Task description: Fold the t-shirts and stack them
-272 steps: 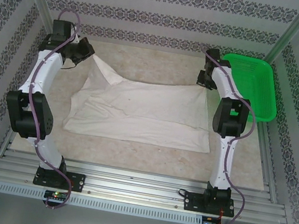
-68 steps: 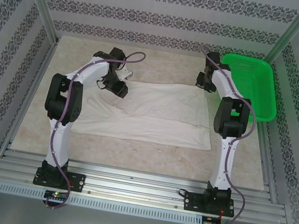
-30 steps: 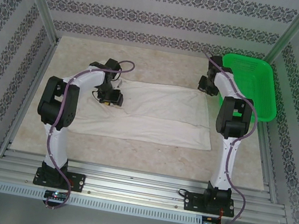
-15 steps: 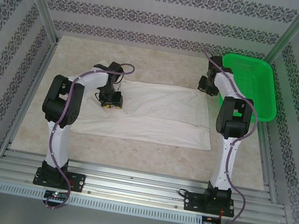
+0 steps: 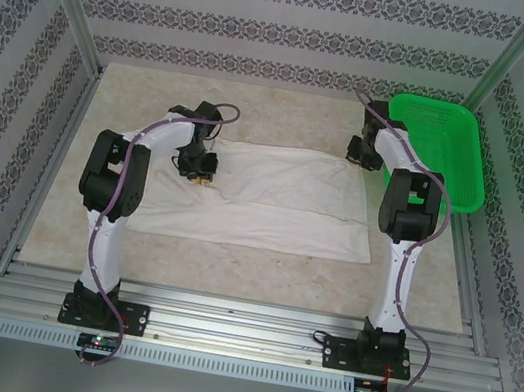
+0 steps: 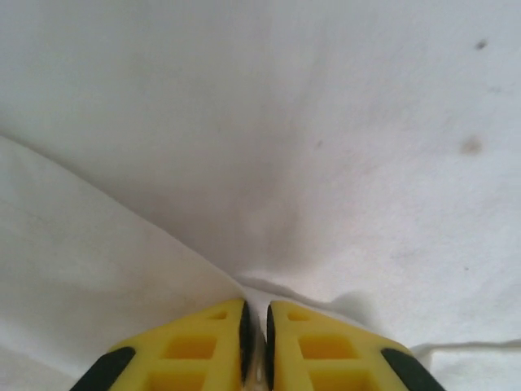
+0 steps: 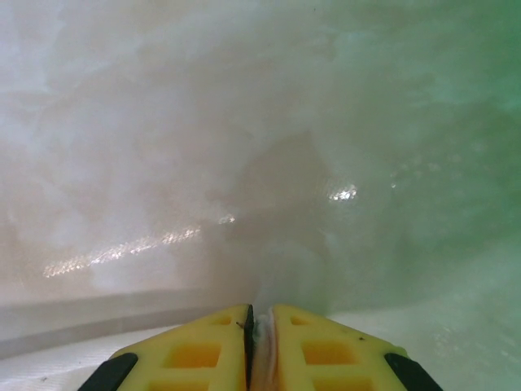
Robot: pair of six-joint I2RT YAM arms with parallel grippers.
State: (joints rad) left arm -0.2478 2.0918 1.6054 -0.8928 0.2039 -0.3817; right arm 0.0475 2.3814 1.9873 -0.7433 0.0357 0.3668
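Observation:
A white t-shirt (image 5: pixel 282 200) lies on the table as a wide band, its near part folded over. My left gripper (image 5: pixel 201 171) is down on the shirt's left part. In the left wrist view its yellow fingers (image 6: pixel 195 350) are shut on a pinched ridge of the cloth (image 6: pixel 342 163), with the gripper (image 6: pixel 256 314) pressed into it. My right gripper (image 5: pixel 359 153) is at the shirt's far right corner, beside the basket. In the right wrist view that gripper (image 7: pixel 260 319) is shut on a thin edge of the t-shirt (image 7: pixel 464 334), low over the table.
A green plastic mesh basket (image 5: pixel 442 152) stands at the back right, close to the right arm. Bare beige table (image 5: pixel 250 265) lies in front of the shirt and behind it. Patterned walls close in the back and both sides.
The left gripper's jaws have closed on a fold of the shirt, after moving down and toward the front. The right arm has stayed still, holding its corner.

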